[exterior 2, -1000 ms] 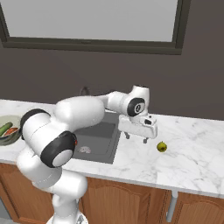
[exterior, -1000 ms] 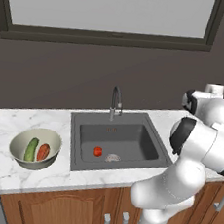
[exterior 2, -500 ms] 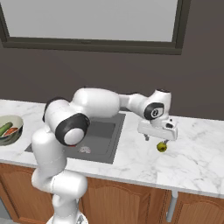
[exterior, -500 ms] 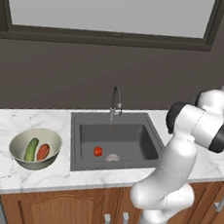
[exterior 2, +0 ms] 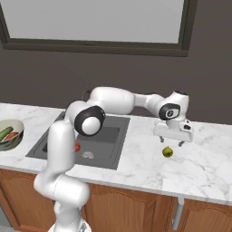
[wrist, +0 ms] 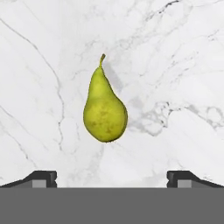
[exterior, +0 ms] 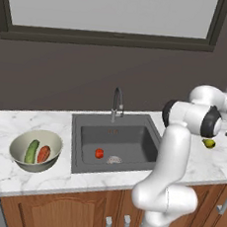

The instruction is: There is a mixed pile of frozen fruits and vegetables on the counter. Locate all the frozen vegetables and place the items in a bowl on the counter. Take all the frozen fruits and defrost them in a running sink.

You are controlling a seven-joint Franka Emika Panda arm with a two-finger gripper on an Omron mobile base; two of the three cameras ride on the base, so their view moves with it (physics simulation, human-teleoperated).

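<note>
Gripper spread wide above pear lying on counter, stem toward 12 o'clock in hand view; tomato in sink

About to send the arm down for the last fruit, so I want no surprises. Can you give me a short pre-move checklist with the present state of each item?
1. Tool jaws open wide: ok.
2. Pear lies free on the counter, nothing beside it: ok.
3. Tool above the pear, not touching: ok.
4. Pear centred between the fingertips: ok.
5. Sink has room beside the red fruit: ok.
6. Water running from the faucet: no.
</note>
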